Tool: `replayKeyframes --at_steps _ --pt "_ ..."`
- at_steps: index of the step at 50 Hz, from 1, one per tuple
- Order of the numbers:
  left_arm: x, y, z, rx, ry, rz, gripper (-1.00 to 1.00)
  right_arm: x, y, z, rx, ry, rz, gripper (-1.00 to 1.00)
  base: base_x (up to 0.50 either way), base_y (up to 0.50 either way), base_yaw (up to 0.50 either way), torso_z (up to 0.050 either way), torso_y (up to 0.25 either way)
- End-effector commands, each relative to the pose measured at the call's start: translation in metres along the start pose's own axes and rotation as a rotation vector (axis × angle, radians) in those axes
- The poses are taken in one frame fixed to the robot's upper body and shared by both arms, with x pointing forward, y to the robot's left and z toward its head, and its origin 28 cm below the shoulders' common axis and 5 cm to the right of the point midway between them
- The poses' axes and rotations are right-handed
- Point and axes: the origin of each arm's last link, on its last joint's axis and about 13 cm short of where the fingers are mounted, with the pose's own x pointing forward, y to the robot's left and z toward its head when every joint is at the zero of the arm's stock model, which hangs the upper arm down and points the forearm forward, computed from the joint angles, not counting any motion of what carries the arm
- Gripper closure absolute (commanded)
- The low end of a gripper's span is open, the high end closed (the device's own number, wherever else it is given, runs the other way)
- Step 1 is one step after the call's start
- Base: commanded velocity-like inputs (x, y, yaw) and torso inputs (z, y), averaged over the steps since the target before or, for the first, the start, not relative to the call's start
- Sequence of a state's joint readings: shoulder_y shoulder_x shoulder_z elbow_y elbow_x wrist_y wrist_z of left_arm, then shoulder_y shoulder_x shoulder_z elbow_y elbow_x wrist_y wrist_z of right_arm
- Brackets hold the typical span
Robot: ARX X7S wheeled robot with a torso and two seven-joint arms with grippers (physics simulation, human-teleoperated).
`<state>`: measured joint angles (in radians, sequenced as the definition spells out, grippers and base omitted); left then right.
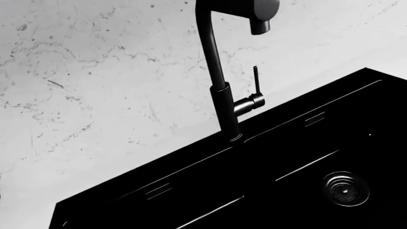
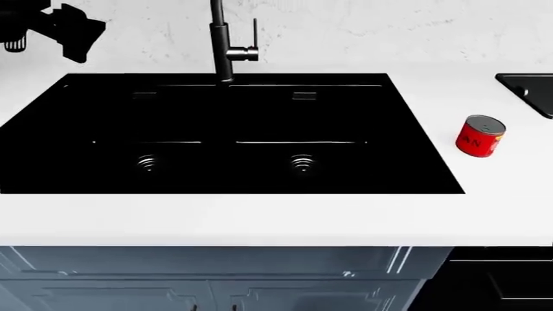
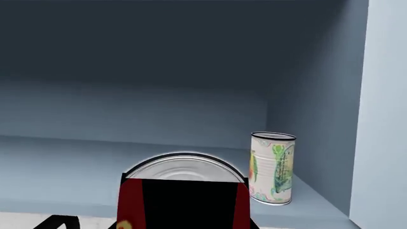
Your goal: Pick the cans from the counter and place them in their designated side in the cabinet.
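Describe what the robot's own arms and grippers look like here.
The left arm is matte black and blocky, angular in outline, with a small silver ribbed part at its edge. The right gripper's finger, the only part of that arm showing, is flat and plain black. No cables or markings are visible.

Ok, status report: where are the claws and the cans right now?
Right claw at the cabinet, red can close before its camera; grip unconfirmed. Left claw raised by the faucet, state unclear. Second can on the counter.
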<state>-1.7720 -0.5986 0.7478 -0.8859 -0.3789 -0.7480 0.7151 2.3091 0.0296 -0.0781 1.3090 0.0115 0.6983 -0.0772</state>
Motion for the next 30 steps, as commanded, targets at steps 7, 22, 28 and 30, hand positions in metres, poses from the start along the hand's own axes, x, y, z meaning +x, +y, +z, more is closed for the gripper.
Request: replayKeyframes --at_steps 7,22,28,30 --pt "-0.0023 0.0014 0.0002 0.001 0.003 0.009 -1.0 -0.0016 -0.0007 0.0042 -0.011 -0.013 0.002 1.0 0.23 0.0 0.0 0.0 0.001" --pt "-0.0027 0.0012 0.001 0.01 0.006 0.013 -1.0 -0.0016 -0.0007 0.0042 -0.011 -0.013 0.002 1.0 0.23 0.0 0.0 0.0 0.001" --pt "-0.0036 0.0013 0.0021 0.012 0.005 0.015 -1.0 -0.0016 -0.0007 0.0042 -0.011 -0.013 0.002 1.0 0.23 0.0 0.0 0.0 0.002" --pt "-0.0043 0.0014 0.0026 0.012 0.004 0.016 -1.0 -0.0016 -0.0007 0.0042 -0.011 -0.013 0.002 1.0 0.23 0.0 0.0 0.0 0.0"
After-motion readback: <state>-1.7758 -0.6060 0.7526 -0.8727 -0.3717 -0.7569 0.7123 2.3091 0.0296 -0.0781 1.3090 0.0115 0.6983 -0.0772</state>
